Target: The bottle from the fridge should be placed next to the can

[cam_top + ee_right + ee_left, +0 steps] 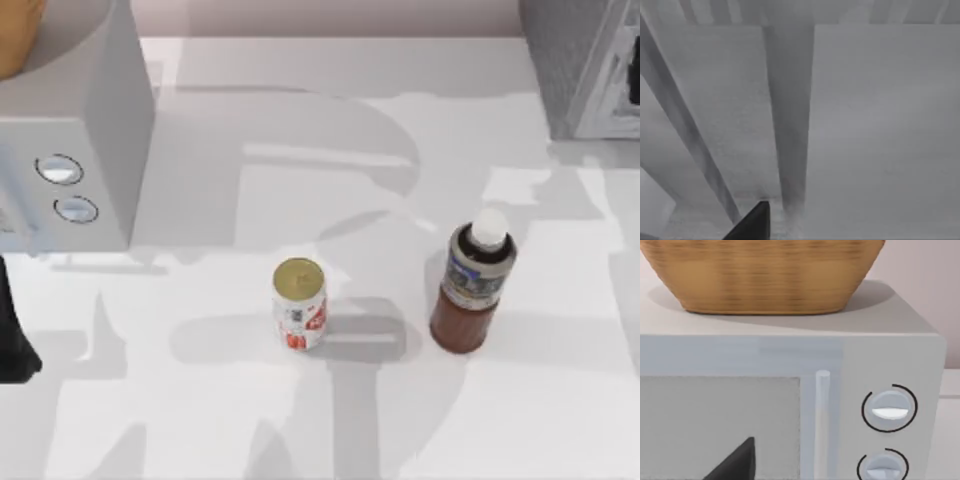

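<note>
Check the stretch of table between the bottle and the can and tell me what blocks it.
Nothing visible does. In the top view the bottle stands upright to the right of the can, with bare table between them, crossed by shadows.

The can [299,303] is standing upright near the table's [560,420] middle, with the bottle [473,288] standing upright at its three o'clock, apart from it. The fridge [580,65] is sitting at one o'clock, the microwave [70,130] at ten o'clock, with a basket [765,275] resting on it.
</note>
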Action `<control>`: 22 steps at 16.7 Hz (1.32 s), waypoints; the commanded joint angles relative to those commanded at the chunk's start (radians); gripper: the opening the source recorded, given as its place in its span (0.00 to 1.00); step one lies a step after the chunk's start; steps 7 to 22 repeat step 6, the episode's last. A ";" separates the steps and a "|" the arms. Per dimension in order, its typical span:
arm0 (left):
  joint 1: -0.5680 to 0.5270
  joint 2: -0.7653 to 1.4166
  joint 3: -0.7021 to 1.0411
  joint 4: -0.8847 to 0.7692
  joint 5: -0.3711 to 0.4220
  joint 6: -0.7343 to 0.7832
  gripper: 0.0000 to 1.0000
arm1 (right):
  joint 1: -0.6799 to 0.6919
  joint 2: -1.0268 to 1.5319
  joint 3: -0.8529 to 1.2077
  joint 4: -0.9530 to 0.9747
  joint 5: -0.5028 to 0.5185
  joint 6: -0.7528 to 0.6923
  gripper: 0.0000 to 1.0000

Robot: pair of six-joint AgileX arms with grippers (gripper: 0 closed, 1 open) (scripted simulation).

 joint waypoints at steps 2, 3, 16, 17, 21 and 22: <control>0.000 0.000 0.000 0.000 0.000 0.000 1.00 | 0.001 0.068 0.097 -0.019 0.002 0.001 1.00; 0.000 0.000 0.000 0.000 0.000 0.000 1.00 | 0.001 0.094 0.131 -0.027 0.002 0.001 1.00; 0.000 0.000 0.000 0.000 0.000 0.000 1.00 | 0.002 0.128 0.169 -0.036 0.002 0.001 1.00; 0.000 0.000 0.000 0.000 0.000 0.000 1.00 | 0.002 0.128 0.169 -0.036 0.002 0.001 1.00; 0.000 0.000 0.000 0.000 0.000 0.000 1.00 | 0.002 0.128 0.169 -0.036 0.002 0.001 1.00; 0.000 0.000 0.000 0.000 0.000 0.000 1.00 | 0.002 0.128 0.169 -0.036 0.002 0.001 1.00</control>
